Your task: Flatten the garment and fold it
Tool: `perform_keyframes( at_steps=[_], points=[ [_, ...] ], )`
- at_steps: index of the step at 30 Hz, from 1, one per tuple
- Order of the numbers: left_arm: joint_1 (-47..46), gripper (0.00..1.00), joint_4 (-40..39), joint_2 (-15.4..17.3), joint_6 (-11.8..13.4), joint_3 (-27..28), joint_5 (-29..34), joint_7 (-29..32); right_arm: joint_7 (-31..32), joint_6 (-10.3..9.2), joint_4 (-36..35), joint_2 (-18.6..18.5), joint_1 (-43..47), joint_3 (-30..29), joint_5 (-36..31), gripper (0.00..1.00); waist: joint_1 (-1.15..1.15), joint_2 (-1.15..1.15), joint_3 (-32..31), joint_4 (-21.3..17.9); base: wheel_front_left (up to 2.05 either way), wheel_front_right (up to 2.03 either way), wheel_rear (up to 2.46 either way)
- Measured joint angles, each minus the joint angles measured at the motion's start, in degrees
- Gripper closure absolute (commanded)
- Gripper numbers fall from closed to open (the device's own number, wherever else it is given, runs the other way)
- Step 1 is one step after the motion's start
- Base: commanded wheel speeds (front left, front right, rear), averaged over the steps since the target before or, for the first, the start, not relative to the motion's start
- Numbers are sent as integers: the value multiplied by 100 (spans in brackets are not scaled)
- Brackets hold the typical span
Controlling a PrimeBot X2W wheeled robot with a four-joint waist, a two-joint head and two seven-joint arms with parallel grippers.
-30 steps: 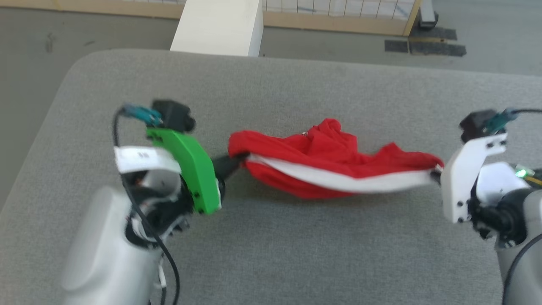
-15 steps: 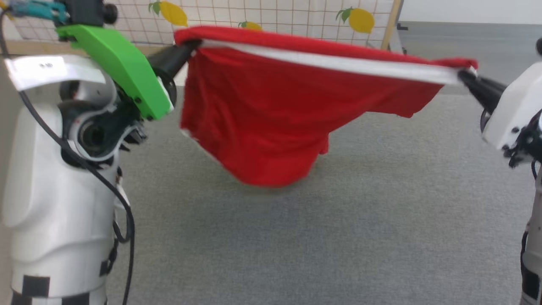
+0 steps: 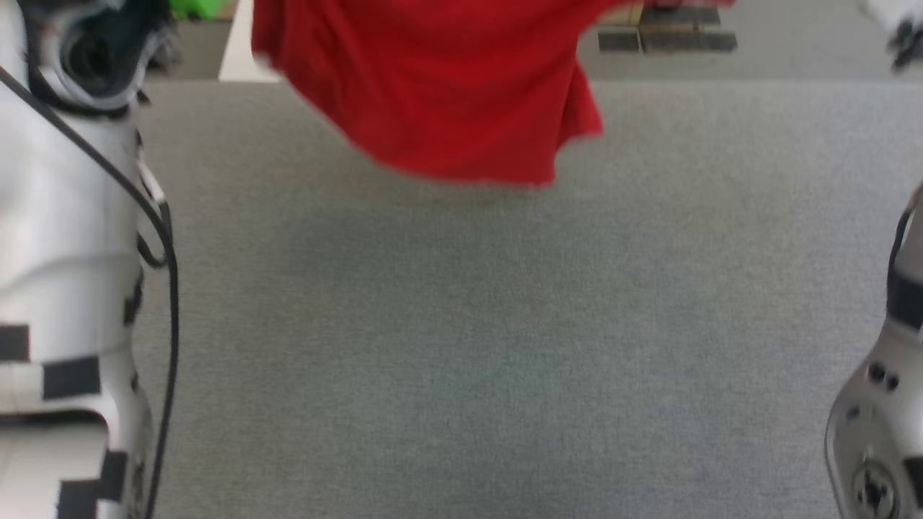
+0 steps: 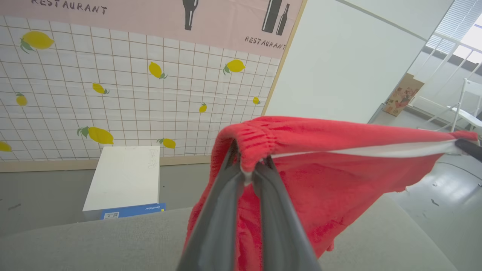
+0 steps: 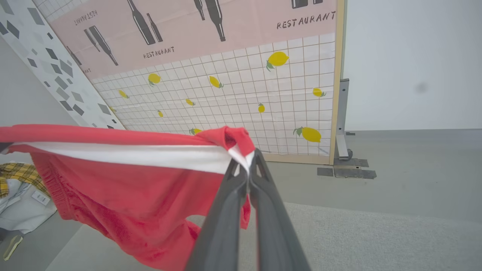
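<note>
The garment (image 3: 440, 94), bright red shorts with a white stripe, hangs in the air above the grey table (image 3: 461, 324), stretched between both grippers. In the left wrist view my left gripper (image 4: 249, 171) is shut on the gathered red waistband corner of the garment (image 4: 320, 180), and the other arm's dark fingertip holds the far end of the white stripe at the right edge. In the right wrist view my right gripper (image 5: 248, 165) is shut on the opposite corner of the garment (image 5: 131, 192), where the white stripe ends. The cloth's lower edge dangles just over the table's far part.
A white box (image 4: 124, 177) stands on the floor beyond the table's far edge. A lemon-patterned partition (image 5: 241, 98) stands behind it. Yellow plaid cloth and white items (image 5: 19, 192) lie on the floor off one side. My pale forearms flank the table in the head view.
Both grippers lifted the garment off the table and stretched it out in the air. It has risen further, so its held edge is now above the head view's top. The head camera also shifted.
</note>
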Motion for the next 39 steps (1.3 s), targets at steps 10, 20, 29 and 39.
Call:
perform_keyframes(
  at_steps=[10,20,29,39],
  points=[
    [-1291,100,1016,62,-141,-121,547,-1296,-1129,1,1226,32,-1824,140,-569,100,1,0,1088,-240,0,0,0],
    [-832,100,1779,-32,-282,-455,308,-2108,-1230,0,1270,-31,-1213,509,-481,100,2,0,1650,-271,0,0,0],
    [736,100,1748,-108,-297,-1287,-649,-2515,-1110,0,386,-386,1036,748,216,100,0,0,1185,-163,0,0,0],
    [3101,100,1337,-87,-302,-1891,-1748,-2526,-583,0,-595,-196,4022,268,786,100,-1,0,214,-17,0,0,0]
  ],
)
